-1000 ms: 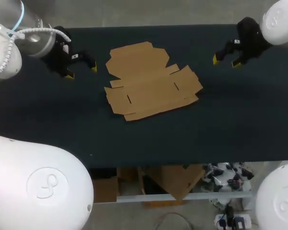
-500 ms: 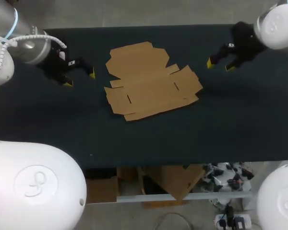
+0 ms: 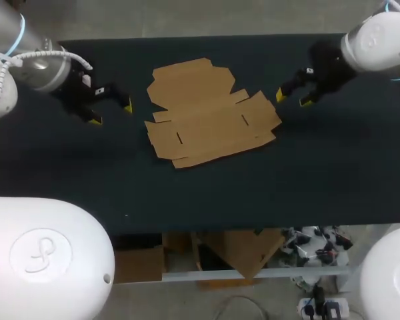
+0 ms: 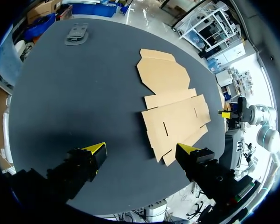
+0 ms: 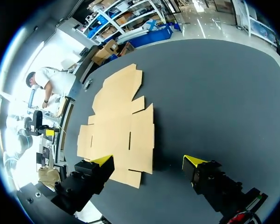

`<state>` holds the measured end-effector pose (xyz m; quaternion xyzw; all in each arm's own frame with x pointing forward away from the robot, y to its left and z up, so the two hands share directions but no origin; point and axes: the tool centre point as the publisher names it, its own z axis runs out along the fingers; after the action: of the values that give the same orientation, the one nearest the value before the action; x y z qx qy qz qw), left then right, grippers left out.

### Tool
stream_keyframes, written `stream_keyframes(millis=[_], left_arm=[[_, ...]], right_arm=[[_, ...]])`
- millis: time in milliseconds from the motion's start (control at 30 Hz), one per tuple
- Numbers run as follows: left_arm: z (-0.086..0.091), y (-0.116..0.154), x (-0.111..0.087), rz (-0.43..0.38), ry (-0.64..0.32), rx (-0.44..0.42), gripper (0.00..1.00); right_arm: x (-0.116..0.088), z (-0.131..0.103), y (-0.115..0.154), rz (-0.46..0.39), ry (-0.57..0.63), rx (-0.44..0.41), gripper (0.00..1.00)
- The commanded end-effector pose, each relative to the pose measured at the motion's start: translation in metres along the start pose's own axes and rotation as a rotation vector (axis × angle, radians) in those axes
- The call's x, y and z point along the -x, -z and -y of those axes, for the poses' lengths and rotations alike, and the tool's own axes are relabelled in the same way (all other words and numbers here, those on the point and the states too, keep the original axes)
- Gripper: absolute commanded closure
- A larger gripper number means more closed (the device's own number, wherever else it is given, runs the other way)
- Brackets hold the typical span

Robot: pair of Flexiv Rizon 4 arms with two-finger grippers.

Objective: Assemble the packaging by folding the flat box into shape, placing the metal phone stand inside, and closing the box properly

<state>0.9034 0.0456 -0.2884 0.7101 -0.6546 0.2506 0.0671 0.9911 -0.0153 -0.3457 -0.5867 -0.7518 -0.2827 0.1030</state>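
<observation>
Unfolded flat box at mid-worktop, long band left to right, broad flap towards the far edge. Beside it, spread and untouching: left gripper at left, right gripper at right.

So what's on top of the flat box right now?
Nothing: the flat box lies bare on the table, left gripper and right gripper beside it. Its underside is hidden.
</observation>
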Motion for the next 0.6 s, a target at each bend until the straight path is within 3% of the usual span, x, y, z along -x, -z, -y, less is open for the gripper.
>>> stream_keyframes(millis=[33, 533, 600], left_arm=[[-0.001, 0.0, 0.001, 0.001, 0.003, 0.0, 0.0], [-0.004, 0.002, 0.008, -0.016, -0.002, -0.005, 0.0], [-0.004, 0.002, 0.008, -0.018, -0.001, -0.006, 0.0]], right_arm=[[0.002, -0.004, -0.009, -0.035, 0.002, -0.007, 0.0], [-0.003, -0.004, -0.039, -0.105, -0.019, -0.033, 0.0], [-0.004, -0.006, -0.043, -0.113, -0.02, -0.042, 0.05]])
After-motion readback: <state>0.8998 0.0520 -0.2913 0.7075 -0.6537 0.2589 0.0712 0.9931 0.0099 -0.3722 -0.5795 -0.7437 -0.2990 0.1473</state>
